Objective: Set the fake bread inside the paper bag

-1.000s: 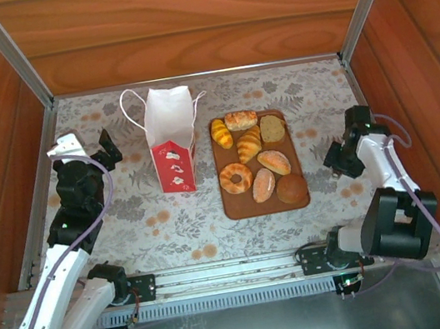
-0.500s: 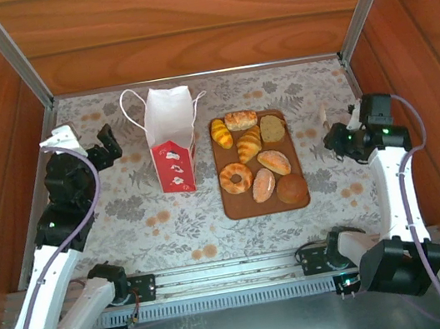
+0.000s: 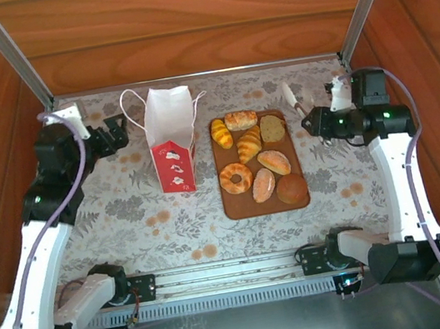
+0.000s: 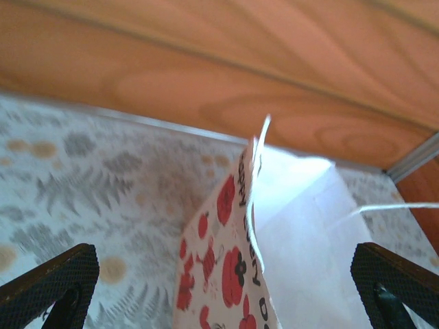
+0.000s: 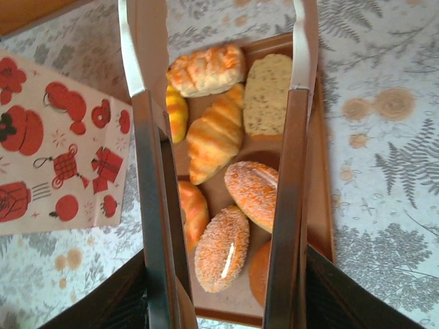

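right wrist: open tongs (image 5: 153, 205) frame the fake bread (image 5: 214, 139)

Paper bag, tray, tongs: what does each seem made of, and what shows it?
Paper bag: matte paper, judging by sharp folds and printed red base. Tray: probably wood or board, brown, dull. Tongs: shiny grey metal arms; pale tips, material unclear.

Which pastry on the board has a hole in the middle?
The ring doughnut, at the near-left corner of the board. Every other pastry there is solid, with no hole.
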